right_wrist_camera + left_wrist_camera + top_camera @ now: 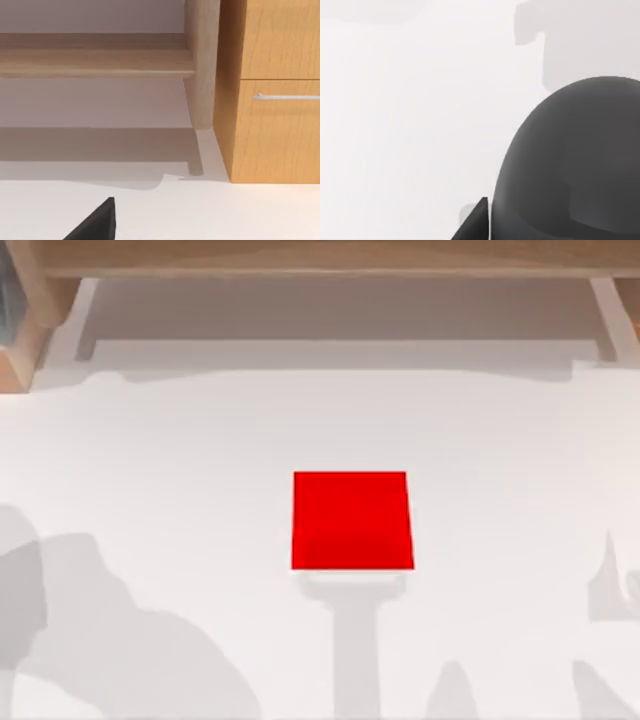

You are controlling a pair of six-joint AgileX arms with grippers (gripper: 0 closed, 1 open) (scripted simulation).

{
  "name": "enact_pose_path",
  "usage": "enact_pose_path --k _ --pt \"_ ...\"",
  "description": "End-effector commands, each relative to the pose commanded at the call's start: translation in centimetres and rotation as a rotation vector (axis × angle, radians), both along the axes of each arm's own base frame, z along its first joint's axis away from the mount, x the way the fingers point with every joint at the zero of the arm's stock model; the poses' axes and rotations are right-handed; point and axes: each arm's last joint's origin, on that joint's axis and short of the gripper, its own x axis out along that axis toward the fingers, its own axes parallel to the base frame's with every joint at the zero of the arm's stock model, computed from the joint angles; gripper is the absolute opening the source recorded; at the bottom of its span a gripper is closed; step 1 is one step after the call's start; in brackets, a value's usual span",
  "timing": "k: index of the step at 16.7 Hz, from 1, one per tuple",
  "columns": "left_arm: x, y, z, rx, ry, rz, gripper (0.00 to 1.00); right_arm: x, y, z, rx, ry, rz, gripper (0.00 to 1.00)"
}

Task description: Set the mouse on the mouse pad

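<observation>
The mouse pad (352, 520) lies flat at the white surface's (150, 470) centre, the mouse (570, 165) sits close under the left claw's finger (472, 225), whose grip state cannot be told, likewise the right claw's.

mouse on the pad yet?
No. The mouse pad lies bare in the top view; the mouse sits close under the left wrist camera.

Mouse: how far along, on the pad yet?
Not yet. Done: nothing visibly finished; the red mouse pad lies bare at the table's middle in the top view. In hand: the left wrist view shows the dark grey mouse close up beside a black finger; whether it is gripped cannot be told. Left: carrying it over and setting it on the pad.
</observation>
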Motion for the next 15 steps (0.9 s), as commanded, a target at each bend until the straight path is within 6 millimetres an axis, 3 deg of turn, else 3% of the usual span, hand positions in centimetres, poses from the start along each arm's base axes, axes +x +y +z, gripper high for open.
enact_pose_path --k 3,9,12,15 --pt "-0.2 -0.2 2.1 0.009 -0.020 -0.004 0.00 0.0 0.0 0.0 0.000 0.000 0.000 1.00" --pt "0.0 -0.3 1.9 0.002 -0.017 -0.037 0.00 0.0 0.0 0.0 0.000 0.000 0.000 1.00" --pt "1.0 -1.1 1.9 -0.028 -0.016 -0.190 0.00 0.0 0.0 0.0 0.000 0.000 0.000 1.00" --pt "2.7 -3.0 1.6 -0.084 -0.004 -0.456 0.00 0.0 0.0 0.0 0.000 0.000 0.000 1.00"
